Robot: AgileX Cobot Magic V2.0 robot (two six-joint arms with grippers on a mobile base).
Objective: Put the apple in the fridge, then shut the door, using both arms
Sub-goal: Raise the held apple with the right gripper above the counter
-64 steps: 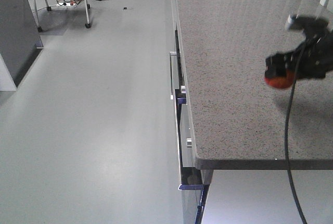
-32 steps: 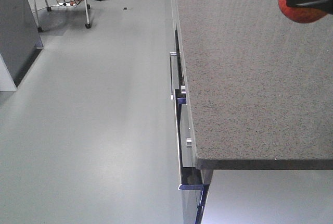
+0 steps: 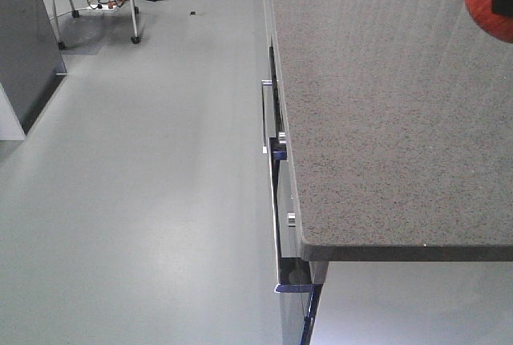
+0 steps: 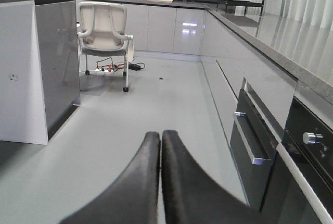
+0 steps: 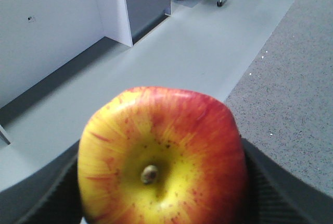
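Note:
The red and yellow apple (image 3: 489, 0) hangs high over the speckled counter at the top right edge of the front view. In the right wrist view the apple (image 5: 161, 156) fills the lower middle of the frame, stem dimple facing the camera. My right gripper (image 5: 162, 195) is shut on it, one black finger (image 5: 49, 193) pressing each side. My left gripper (image 4: 160, 138) is shut with nothing in it, hovering over the grey floor of the kitchen aisle. The fridge and its door are out of view.
A stone-topped counter (image 3: 385, 104) with drawer handles (image 3: 266, 116) and an oven (image 4: 307, 151) runs along the right. A grey-sided island counter (image 4: 52, 62) stands on the left. A white wheeled chair (image 4: 104, 26) and floor cables (image 4: 112, 67) sit at the aisle's far end.
The right gripper has lifted the apple from just above the counter up to the top right corner of the front view, then a little further right.

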